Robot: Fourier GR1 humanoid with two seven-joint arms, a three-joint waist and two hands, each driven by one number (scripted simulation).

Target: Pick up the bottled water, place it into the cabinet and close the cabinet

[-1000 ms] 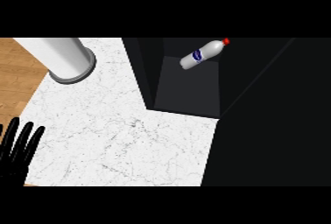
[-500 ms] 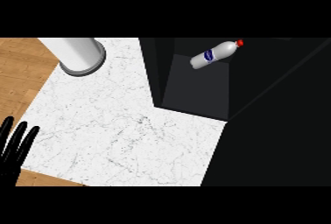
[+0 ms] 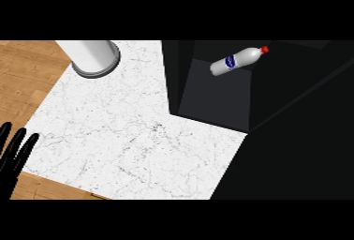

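A white water bottle (image 3: pixel 237 61) with a red cap and a blue label lies on its side inside the dark cabinet (image 3: pixel 214 101) at the upper right. My left hand (image 3: pixel 14 154) shows at the left edge with its fingers straight and pointing up, holding nothing and far from the bottle. My right hand shows nowhere in this view.
A white cylinder on a grey base (image 3: pixel 91 56) stands at the top left of the white marble counter (image 3: pixel 131 140). Wooden floor (image 3: pixel 24 79) lies beyond the counter's left edge. A large black surface (image 3: pixel 297 154) fills the right side.
The whole view has drifted: the bottle, cabinet and cylinder sit further right in the picture. My left hand has slid further left.
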